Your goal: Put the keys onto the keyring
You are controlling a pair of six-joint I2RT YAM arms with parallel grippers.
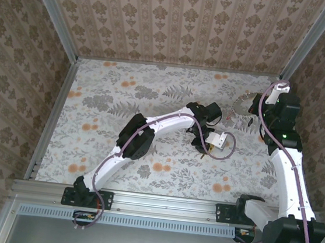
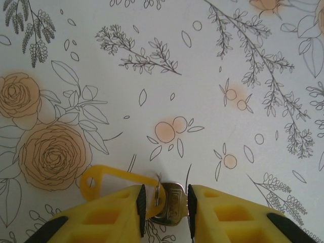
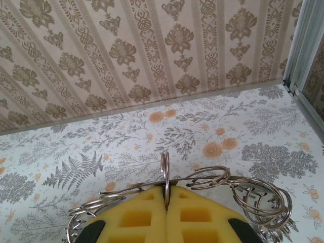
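Observation:
A brass-coloured key (image 2: pixel 175 201) lies on the flowered table, joined by a small split ring (image 2: pixel 159 191) to a yellow plastic tag (image 2: pixel 109 176). My left gripper (image 2: pixel 164 207) is part open at the key's head, one black pad near the key's edge and the other near the tag and ring. In the top view the left gripper (image 1: pixel 203 145) is near the table's middle. The keyring (image 3: pixel 207 178) is a large wire hoop carrying several small split rings. My right gripper (image 3: pixel 166 196) is shut on one upright split ring (image 3: pixel 164 164) of it. From above, the keyring (image 1: pixel 242 105) sits at the right gripper (image 1: pixel 259 109).
Patterned walls close off the back and both sides, with a metal post (image 3: pixel 304 40) in the far right corner. The table (image 1: pixel 130 94) is open to the left and behind the left arm. The right arm stands close to the right wall.

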